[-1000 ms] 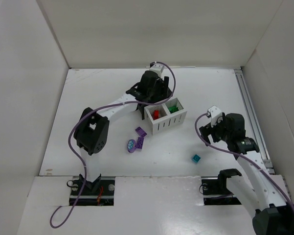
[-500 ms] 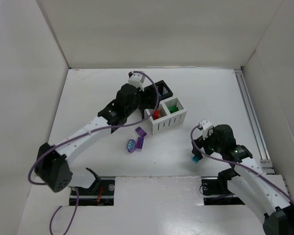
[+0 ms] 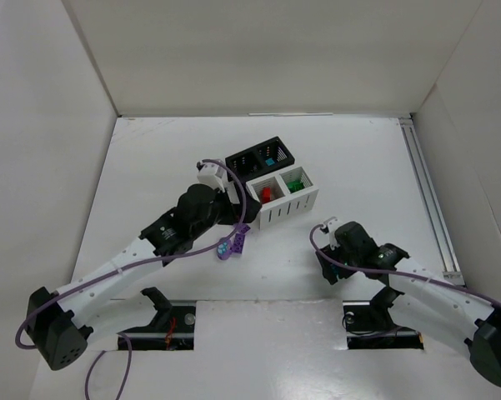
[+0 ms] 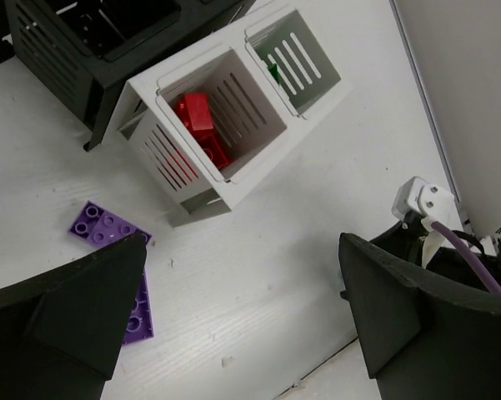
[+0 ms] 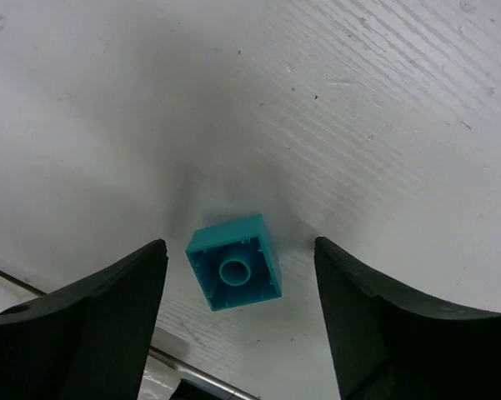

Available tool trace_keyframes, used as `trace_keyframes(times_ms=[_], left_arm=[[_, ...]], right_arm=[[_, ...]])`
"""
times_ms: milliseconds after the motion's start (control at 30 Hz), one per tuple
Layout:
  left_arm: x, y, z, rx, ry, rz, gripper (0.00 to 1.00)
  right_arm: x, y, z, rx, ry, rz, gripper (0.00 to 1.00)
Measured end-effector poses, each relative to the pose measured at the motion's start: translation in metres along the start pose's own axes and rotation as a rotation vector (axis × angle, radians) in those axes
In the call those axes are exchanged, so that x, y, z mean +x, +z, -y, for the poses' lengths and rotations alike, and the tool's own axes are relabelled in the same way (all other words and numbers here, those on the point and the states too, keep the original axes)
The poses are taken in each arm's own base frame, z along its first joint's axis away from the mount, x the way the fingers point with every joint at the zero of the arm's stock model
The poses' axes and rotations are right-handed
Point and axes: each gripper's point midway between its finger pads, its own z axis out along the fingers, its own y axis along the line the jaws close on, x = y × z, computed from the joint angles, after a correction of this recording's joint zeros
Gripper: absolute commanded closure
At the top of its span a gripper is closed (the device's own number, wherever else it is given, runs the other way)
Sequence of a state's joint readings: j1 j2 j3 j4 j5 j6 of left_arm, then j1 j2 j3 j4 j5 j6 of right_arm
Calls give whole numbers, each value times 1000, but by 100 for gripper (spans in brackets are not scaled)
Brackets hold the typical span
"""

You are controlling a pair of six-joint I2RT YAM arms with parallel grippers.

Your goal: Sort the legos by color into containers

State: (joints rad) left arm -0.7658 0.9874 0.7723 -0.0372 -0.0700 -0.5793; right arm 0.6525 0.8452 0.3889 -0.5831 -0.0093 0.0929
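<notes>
Straddling the teal brick (image 5: 233, 273), the right gripper (image 5: 242, 337) has its fingers (image 5: 108, 317) spread. I see a strip of bare table (image 5: 358, 100) on each side of the brick and no contact. The brick lies hollow side up, close to the table's near edge (a metal strip (image 5: 192, 375) shows just past it), so room on that side is short.

I see the left gripper (image 4: 233, 333) spread wide too, with nothing between its fingers (image 4: 75, 317). It hangs over bare table just short of the white bin (image 4: 183, 158). Two purple plates (image 4: 108, 227) lie beside one finger, one of them partly hidden under it.

The white bin holds red bricks (image 4: 196, 117) in the nearer compartment and a green piece (image 4: 273, 73) in the farther one. The black bin (image 4: 58, 58) stands just beside it.

From above, the purple oval (image 3: 224, 247) lies next to the left arm's wrist. Open table runs right of the bins and behind them to the walls (image 3: 258, 58).
</notes>
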Motion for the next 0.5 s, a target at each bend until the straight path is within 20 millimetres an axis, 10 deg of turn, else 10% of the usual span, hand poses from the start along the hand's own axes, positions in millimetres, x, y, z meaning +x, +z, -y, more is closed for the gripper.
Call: trace_keyframes(times_ms=[133, 367, 500], left_arm=[[8, -5, -8, -38, -38, -18, 0], [24, -5, -23, -99, -75, -58, 0], [29, -6, -32, -147, -98, -67, 0]], right_arm=[[-2, 1, 0, 8, 34, 7, 67], [-20, -1, -8, -36, -2, 72, 80], [-63, -18, -16, -76, -78, 176, 80]])
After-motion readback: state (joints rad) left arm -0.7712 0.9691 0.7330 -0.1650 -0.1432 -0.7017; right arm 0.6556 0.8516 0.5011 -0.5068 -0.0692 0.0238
